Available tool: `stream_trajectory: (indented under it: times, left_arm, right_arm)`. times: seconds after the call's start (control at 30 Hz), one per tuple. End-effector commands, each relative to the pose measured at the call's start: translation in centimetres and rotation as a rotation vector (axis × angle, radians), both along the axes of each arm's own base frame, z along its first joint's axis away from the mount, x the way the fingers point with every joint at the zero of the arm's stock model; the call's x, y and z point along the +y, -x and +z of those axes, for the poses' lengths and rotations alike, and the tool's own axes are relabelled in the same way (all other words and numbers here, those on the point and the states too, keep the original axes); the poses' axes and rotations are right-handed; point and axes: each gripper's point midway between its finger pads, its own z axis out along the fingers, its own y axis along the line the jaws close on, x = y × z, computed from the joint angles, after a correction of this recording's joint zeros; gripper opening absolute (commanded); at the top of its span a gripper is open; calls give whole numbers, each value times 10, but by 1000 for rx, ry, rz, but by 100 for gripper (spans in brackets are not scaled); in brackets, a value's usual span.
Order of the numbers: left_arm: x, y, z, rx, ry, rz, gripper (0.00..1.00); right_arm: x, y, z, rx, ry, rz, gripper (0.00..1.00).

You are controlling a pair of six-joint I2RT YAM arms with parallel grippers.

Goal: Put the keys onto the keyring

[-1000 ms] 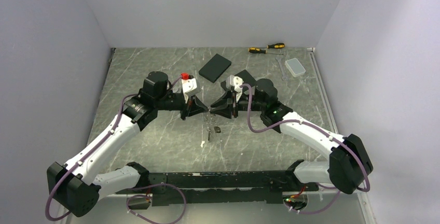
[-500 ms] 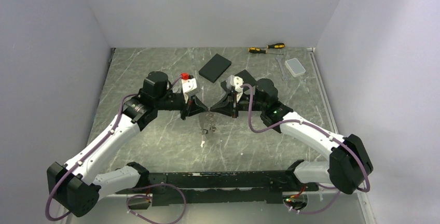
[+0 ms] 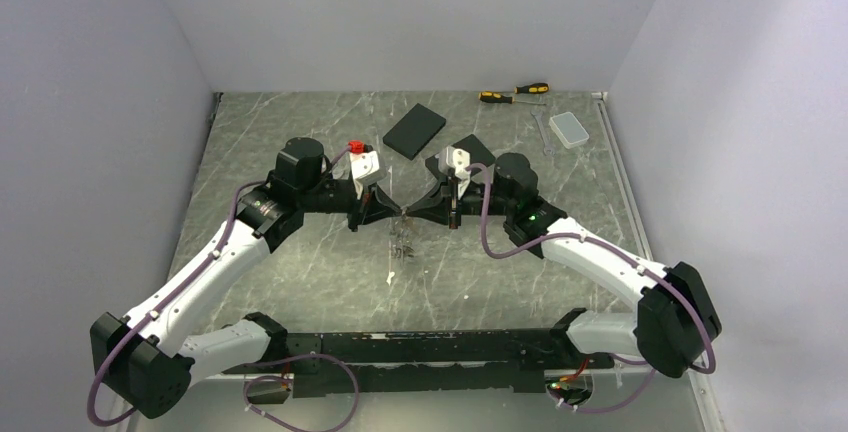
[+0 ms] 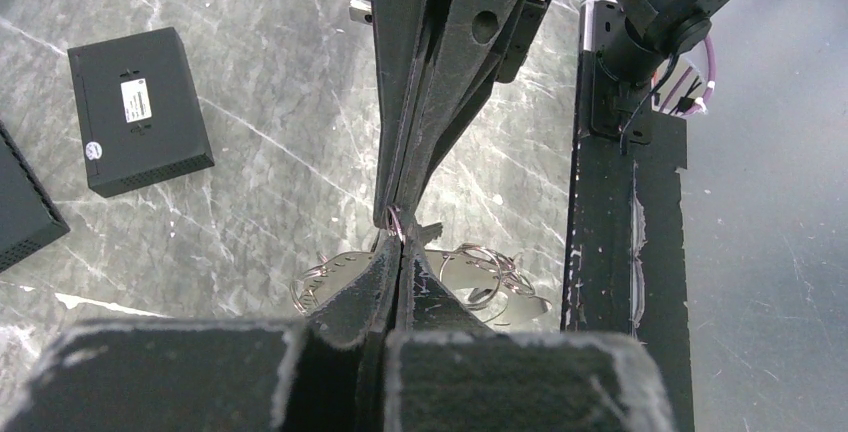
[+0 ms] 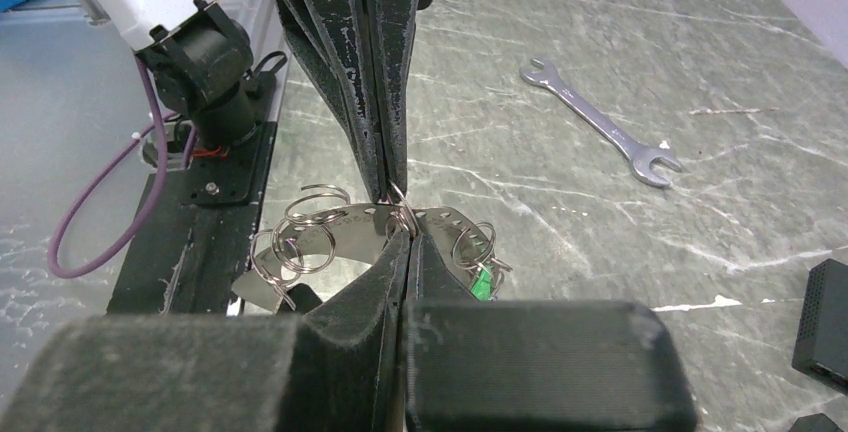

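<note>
- Top external: the left gripper [image 3: 387, 211] and the right gripper [image 3: 417, 212] meet tip to tip above the middle of the table [image 3: 300, 132], both closed down narrow. A cluster of keys [image 3: 402, 243] hangs just below the meeting point. It hangs clear of the marble. A small whitish piece [image 3: 389, 277], perhaps a loose key, lies nearer the bases.
- Left wrist: the left gripper [image 4: 397, 249] is pressed together on a short arc of thin wire, the keyring [image 4: 396, 222]. The right gripper [image 4: 395, 204] clamps the same arc from the opposite side. Silver rings and blades dangle beneath.
- Right wrist: the same shared pinch shows from the other side. A green key head [image 5: 483, 282] hangs among split rings [image 5: 300, 242] on a curved perforated metal strip [image 5: 340, 224].
- Doing it well: both tips sit on one tiny stretch of wire, so one arm should probably hold firm while the other eases off and regrips. Pulling apart together risks twisting the loop or dropping the bunch.
</note>
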Motion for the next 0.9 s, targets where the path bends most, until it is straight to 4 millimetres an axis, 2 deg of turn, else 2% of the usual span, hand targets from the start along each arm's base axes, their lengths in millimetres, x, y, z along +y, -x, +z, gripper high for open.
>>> stream_trajectory:
  times: [0.0,0.17,0.33,0.47,0.73,0.87]
  left_arm:
    - [-4,7,20,-57,56,-48,0]
    - [-4,7,18,-55,52,-52,1]
    - [-4,6,14,-52,38,-48,14]
    - [-4,6,13,-44,36,-52,20]
    - [-4,3,7,-31,20,-47,22]
    - [-2,-2,4,-32,2,-14,22]
  right_arm:
    - [-2,7,27,-103,-68,25,0]
    - [-3,4,29,-106,-60,6,0]
    - [-4,0,29,-105,-39,-21,0]
    - [-4,0,28,-100,-37,-18,0]
    - [-4,-1,25,-98,-34,-24,0]
    - [-3,-4,16,-73,-14,-36,0]
